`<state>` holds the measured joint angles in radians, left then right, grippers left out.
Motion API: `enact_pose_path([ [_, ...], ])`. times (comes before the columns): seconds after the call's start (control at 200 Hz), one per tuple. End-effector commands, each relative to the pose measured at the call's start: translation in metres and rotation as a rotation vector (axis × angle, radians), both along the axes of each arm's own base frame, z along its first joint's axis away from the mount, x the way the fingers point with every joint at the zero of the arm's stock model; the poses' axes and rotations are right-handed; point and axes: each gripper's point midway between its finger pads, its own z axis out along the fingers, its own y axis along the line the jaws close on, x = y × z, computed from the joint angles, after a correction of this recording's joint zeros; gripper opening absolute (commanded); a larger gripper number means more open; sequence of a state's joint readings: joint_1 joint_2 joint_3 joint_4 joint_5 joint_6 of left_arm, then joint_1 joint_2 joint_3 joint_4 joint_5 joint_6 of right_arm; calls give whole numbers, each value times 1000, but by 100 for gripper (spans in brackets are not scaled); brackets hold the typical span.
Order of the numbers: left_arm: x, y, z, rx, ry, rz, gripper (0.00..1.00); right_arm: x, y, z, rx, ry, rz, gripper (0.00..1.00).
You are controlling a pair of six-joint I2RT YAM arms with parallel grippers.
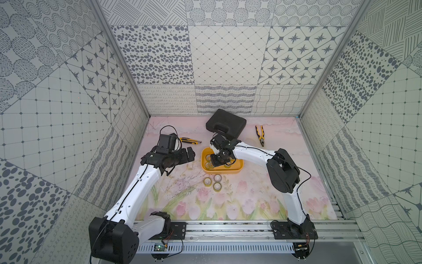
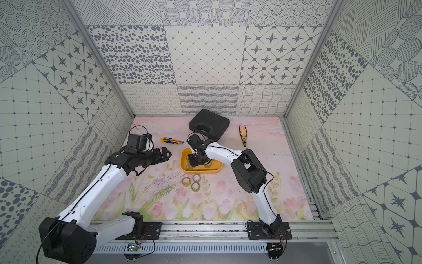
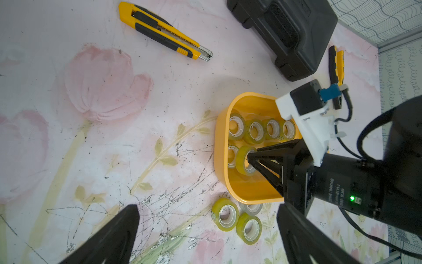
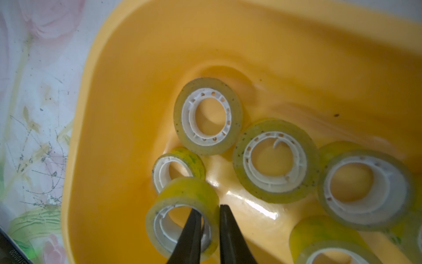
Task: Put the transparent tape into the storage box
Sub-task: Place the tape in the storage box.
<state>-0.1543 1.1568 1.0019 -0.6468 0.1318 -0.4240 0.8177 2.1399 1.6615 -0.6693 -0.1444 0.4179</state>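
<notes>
The floral mat [image 1: 251, 201] carries all items. The black toolcase [image 1: 226, 123] lies at the far edge. The box [image 1: 220, 172] sits mid-mat, just in front of the toolcase. The left gripper [image 1: 191, 154] hovers beside the box, fingers spread wide, empty. The right gripper [image 4: 209, 207] reaches into the box, fingers nearly closed, one inside the core and one outside, pinching the wall of the held roll [image 4: 182, 194], which is tilted on edge. The pliers [image 1: 260, 134] lie right of the toolcase, the knife [image 1: 190, 141] left of it. Other rolls [image 4: 275, 160] lie flat in the box. Three loose rolls [image 1: 217, 187] sit clustered just in front of the box
</notes>
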Motion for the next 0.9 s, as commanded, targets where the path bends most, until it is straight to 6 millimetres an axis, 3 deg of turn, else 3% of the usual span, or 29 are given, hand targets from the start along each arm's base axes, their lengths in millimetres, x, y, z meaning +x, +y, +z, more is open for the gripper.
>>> enact_pose_path([
  [0.0,-2,-3,1,-15,3,-13,99,1,13,-1,20,-1,11,27],
  [0.225,-2,-3,1,-15,3,-14,99,2,17,5,41,1,11,41],
  [0.54,-1,-2,1,-12,2,-10,99,4,20,45,98,-65,31,44],
  [0.745,-2,-2,0,-12,7,-12,99,8,11,55,79,-109,8,44],
  [0.896,-2,-2,0,-14,6,-11,99,5,15,60,102,-97,18,44],
])
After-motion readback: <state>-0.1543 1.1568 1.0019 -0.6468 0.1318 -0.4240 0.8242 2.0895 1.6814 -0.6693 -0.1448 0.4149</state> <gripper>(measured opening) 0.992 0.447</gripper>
